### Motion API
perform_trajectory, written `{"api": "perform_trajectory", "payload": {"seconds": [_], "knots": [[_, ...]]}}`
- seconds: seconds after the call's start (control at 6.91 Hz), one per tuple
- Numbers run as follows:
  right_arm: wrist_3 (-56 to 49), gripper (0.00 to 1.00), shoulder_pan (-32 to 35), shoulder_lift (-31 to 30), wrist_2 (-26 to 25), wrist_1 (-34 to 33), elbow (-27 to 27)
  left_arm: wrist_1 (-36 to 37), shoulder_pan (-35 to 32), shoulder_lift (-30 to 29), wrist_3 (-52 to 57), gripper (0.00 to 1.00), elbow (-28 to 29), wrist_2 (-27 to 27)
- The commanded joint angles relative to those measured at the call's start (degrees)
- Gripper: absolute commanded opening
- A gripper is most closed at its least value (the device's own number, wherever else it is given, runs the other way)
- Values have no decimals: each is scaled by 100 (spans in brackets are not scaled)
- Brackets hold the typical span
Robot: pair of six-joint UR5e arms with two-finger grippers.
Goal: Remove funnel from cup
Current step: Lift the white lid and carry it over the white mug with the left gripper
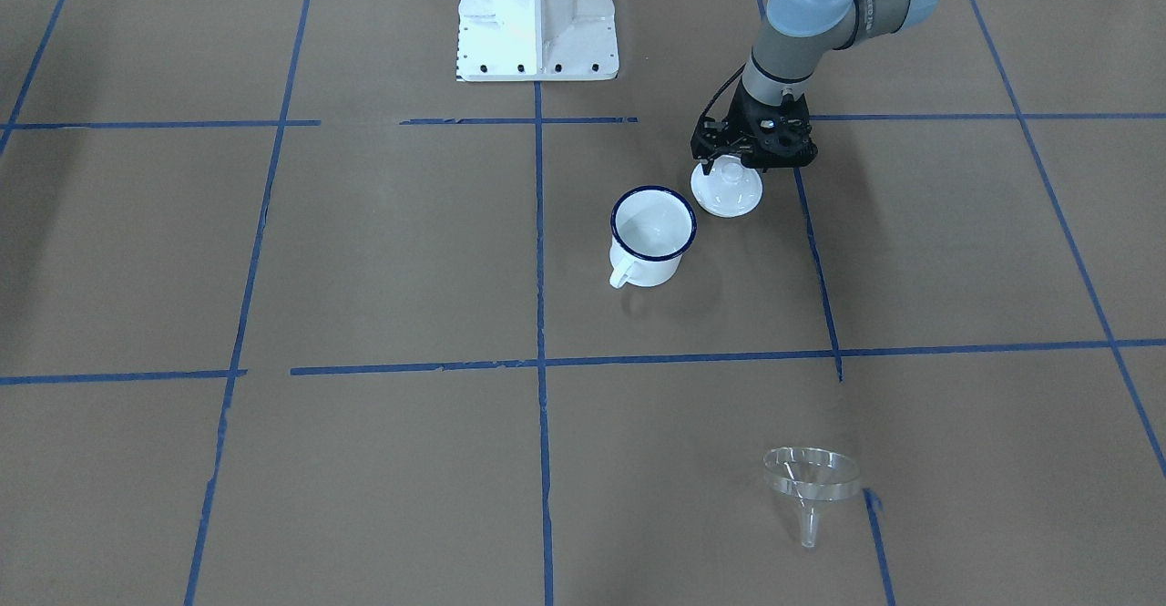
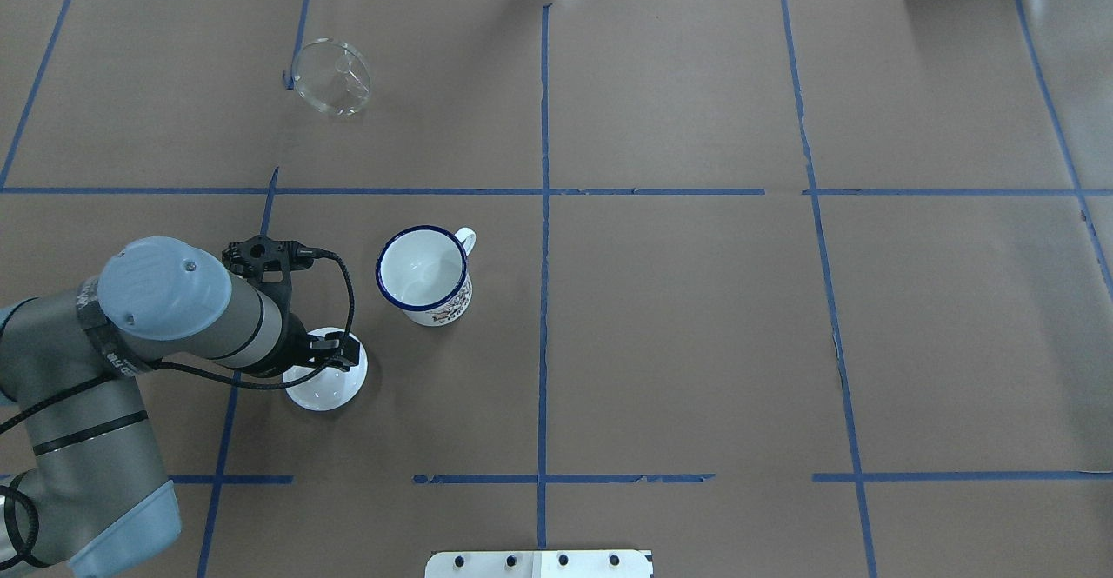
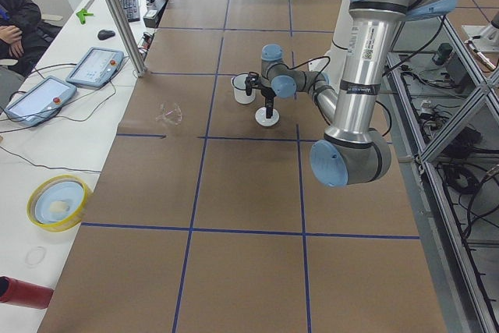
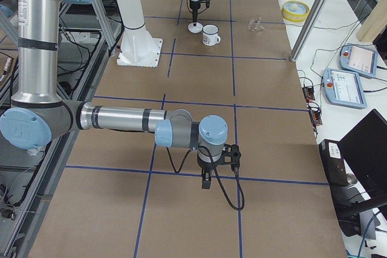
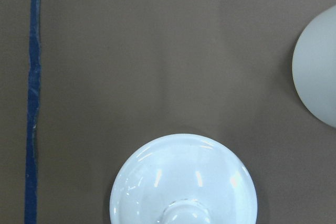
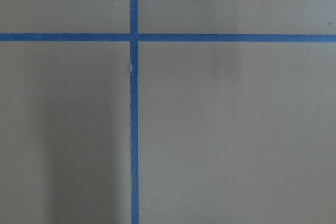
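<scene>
The clear funnel (image 1: 811, 478) lies on its side on the brown paper, far from the cup, at the far left in the overhead view (image 2: 330, 76). The white cup (image 1: 651, 232) with a dark blue rim stands upright with nothing in it (image 2: 426, 274). My left gripper (image 1: 729, 161) hangs straight over the knob of a white domed lid (image 1: 729, 194) beside the cup (image 2: 335, 354). It is open and starting to close. My right gripper (image 4: 206, 180) points down over bare paper far from the cup; I cannot tell its state.
The white lid (image 5: 184, 182) fills the bottom of the left wrist view, with the cup's side (image 5: 317, 72) at the right edge. The robot's white base (image 1: 537, 14) stands at the table's near side. A yellow bowl (image 3: 56, 202) and tablets sit beyond the far edge.
</scene>
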Motion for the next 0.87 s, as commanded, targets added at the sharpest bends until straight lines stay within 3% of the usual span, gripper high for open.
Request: {"api": "perform_trajectory", "payload": {"seconds": [0.0, 0.29, 0.72], "knots": [[0, 100, 0, 0, 0, 0, 0, 0, 5, -13, -1, 89, 43, 7], [0, 100, 0, 0, 0, 0, 0, 0, 5, -30, -36, 85, 43, 7], [0, 100, 0, 0, 0, 0, 0, 9, -4, -83, -37, 19, 70, 7]]}}
